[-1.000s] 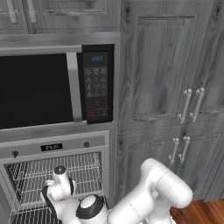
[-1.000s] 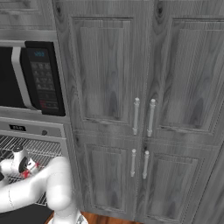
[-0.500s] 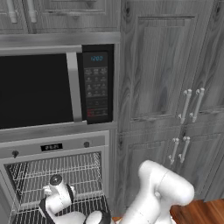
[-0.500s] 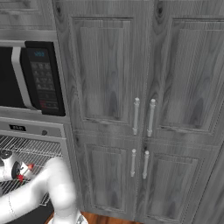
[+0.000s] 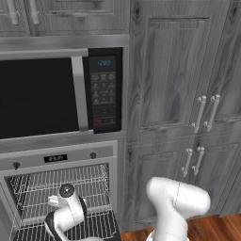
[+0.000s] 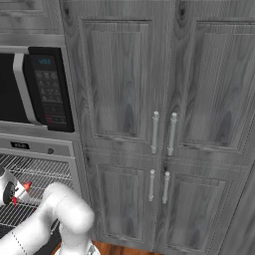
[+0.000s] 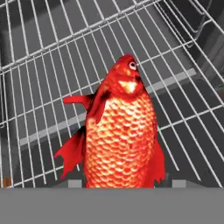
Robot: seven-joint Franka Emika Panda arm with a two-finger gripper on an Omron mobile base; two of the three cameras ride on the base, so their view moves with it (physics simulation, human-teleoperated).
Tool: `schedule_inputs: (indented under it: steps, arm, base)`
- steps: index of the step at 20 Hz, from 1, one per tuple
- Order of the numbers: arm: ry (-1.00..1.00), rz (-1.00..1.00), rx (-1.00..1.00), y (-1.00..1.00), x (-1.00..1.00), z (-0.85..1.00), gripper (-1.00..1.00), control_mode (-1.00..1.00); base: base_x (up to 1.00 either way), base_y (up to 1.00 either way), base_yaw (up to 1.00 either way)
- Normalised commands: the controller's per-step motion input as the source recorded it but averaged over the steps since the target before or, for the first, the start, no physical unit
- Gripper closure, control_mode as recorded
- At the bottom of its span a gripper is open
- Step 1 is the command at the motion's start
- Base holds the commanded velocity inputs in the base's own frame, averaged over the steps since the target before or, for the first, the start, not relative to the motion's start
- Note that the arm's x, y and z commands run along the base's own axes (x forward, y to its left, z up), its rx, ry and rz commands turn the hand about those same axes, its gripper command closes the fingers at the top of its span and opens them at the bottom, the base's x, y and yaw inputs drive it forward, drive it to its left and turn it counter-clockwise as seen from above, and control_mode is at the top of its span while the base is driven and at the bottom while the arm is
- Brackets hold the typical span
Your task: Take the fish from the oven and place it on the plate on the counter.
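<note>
One fish (image 7: 120, 131) looms large in the hand view, head pointing away from the camera and scaled body running down to the bottom edge, with the oven's wire rack (image 7: 52, 52) behind it. From the right base view a speck of red-orange shows at the tip of the arm, just in front of the oven (image 6: 40, 149) opening, so the fish seems to sit right at the claw (image 6: 15, 191). The fingertips show at the bottom edge, wide apart on either side of the fish, but I cannot tell whether the claw truly grips; my judgement is that it probably has the fish and is lifting it out.

To do this step well, the arm should draw straight back out of the oven, keeping the fish clear of the rack wires and the door frame. Any tilt or quick swing risks the small fish slipping, so a steady wrist matters before turning toward the plate.
</note>
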Motion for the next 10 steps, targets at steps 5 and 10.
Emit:
schedule_inputs:
  steps: [5, 10]
  arm:
    - [0.0, 0.04, 0.07, -0.57, -0.64, 1.0, 1.0, -1.0]
    - [0.0, 0.1, 0.05, -0.71, -0.44, 1.0, 1.0, -1.0]
  base:
    - [0.0, 0.0, 0.0]
    - [0.0, 0.0, 0.0]
